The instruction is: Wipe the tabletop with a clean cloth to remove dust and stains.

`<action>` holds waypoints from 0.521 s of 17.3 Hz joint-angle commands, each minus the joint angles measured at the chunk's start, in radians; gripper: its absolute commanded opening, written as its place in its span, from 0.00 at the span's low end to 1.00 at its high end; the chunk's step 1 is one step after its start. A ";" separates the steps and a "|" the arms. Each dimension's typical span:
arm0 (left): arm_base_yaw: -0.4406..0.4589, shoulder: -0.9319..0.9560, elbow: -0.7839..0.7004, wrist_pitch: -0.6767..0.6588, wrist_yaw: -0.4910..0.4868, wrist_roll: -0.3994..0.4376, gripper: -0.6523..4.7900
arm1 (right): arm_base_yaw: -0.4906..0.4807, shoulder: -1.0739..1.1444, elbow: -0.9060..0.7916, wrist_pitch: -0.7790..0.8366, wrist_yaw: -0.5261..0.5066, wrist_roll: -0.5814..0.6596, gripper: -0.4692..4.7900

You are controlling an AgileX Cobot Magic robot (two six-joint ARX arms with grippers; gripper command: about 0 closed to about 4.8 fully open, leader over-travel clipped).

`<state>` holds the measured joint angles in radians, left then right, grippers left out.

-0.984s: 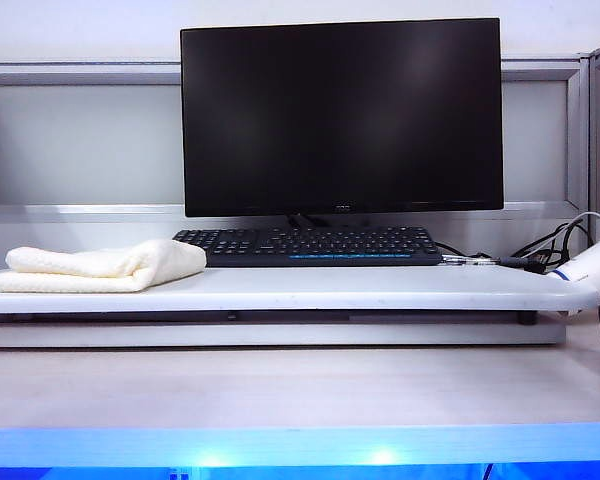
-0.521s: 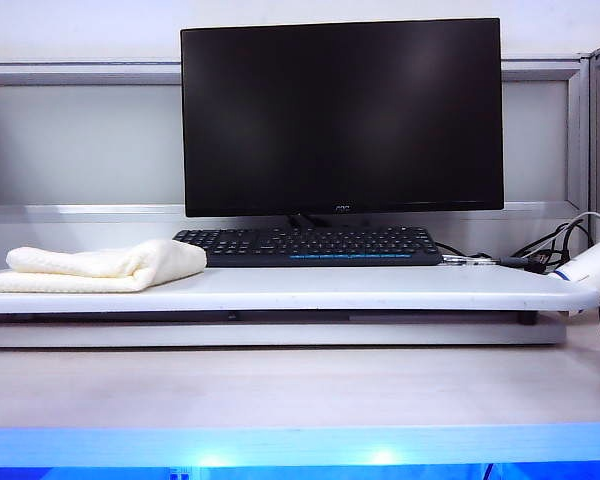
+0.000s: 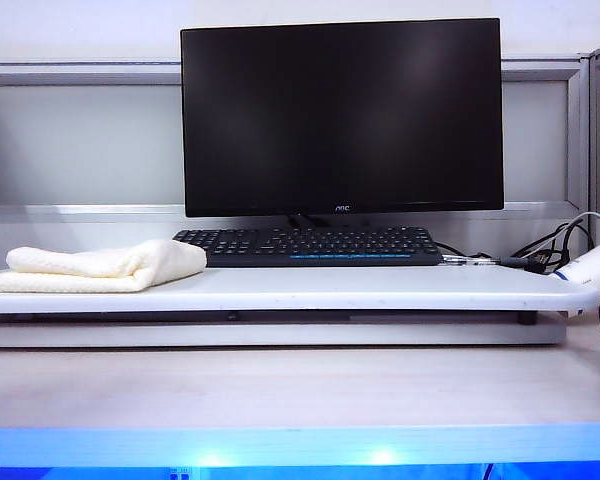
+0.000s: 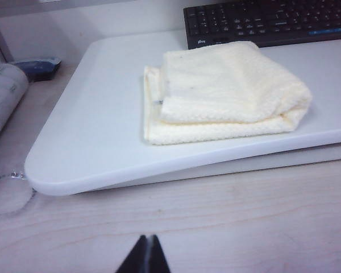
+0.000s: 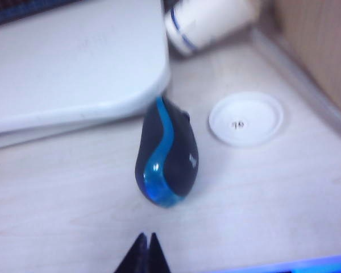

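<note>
On the wide white board tabletop [image 3: 310, 288], left of the black keyboard [image 3: 308, 245], lies the folded cream waffle-textured cloth [image 3: 100, 266], untouched. Left gripper [image 4: 147, 256] hangs over pale wood desk [image 4: 216, 216] just short of the board's rounded corner, tips pinched together, empty. Right gripper [image 5: 145, 253], likewise closed, sits near a blue-black mouse [image 5: 166, 153]; beyond it, blurred, probably a white paper cup [image 5: 210, 20].

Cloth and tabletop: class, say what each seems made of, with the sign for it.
Cloth: cream cotton-like towelling, soft and thick; waffle weave shows, folds sag. Tabletop: white board, likely plastic or laminate, smooth and matte; even surface, rounded corner, no grain.
</note>
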<state>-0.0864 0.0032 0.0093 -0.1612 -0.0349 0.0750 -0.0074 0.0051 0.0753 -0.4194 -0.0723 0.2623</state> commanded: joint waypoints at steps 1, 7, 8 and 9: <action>0.001 0.000 -0.002 -0.023 -0.008 0.004 0.11 | 0.002 -0.004 -0.006 0.020 -0.029 -0.070 0.07; 0.001 0.000 -0.002 -0.023 -0.006 0.003 0.11 | 0.002 -0.004 -0.006 0.018 -0.053 -0.166 0.07; 0.001 0.000 -0.002 -0.023 -0.006 0.003 0.11 | 0.002 -0.004 -0.006 0.019 -0.053 -0.167 0.07; 0.001 0.000 -0.002 -0.023 -0.006 0.003 0.11 | 0.002 -0.004 -0.006 0.018 -0.052 -0.192 0.07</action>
<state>-0.0868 0.0032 0.0093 -0.1616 -0.0376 0.0753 -0.0063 0.0051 0.0734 -0.4088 -0.1211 0.1020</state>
